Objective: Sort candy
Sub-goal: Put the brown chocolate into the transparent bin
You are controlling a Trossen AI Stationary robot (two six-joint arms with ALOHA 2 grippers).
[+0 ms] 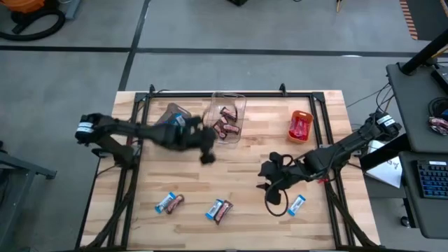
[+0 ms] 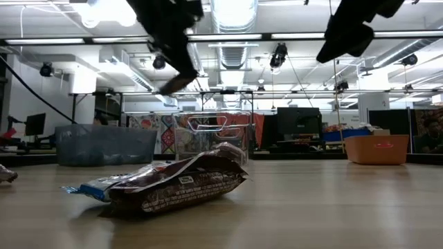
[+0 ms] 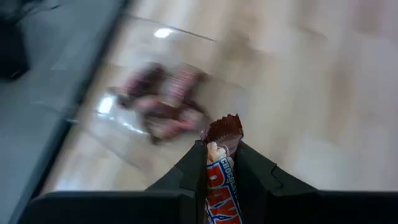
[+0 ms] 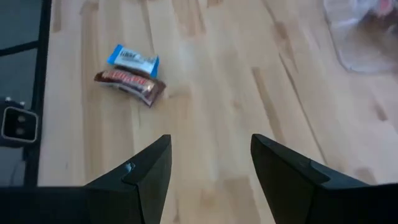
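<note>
**Left gripper carries a brown bar beside the clear bin; right gripper waits with its jaws apart**

We see the left gripper [image 3: 219,163] clamped on a brown-wrapped candy bar [image 3: 219,186]. The bar stands between the two jaws, and its crimped end sticks out just past the fingertips. Ahead of these jaws lies the clear bin [image 3: 124,134], which holds several dark brown bars [image 1: 225,126]. In the high view this gripper [image 1: 207,157] hangs near the corner of that bin, and a grey bin [image 1: 172,114] stands just behind the arm.

The right gripper [image 4: 210,155] holds nothing and its jaws stand wide apart. Bare wood shows between them. Well ahead of these jaws we see a blue-and-white bar [image 4: 133,60] touching a brown bar [image 4: 129,84]. In the high view one more blue-and-white bar [image 1: 296,205] lies close to this gripper [image 1: 268,178], on the table [image 1: 245,168].

Another pair of blue-and-white and brown bars [image 1: 169,203] lies far from both grippers. The orange bin [image 1: 300,126] holds red bars and stands apart from the right jaws.
</note>
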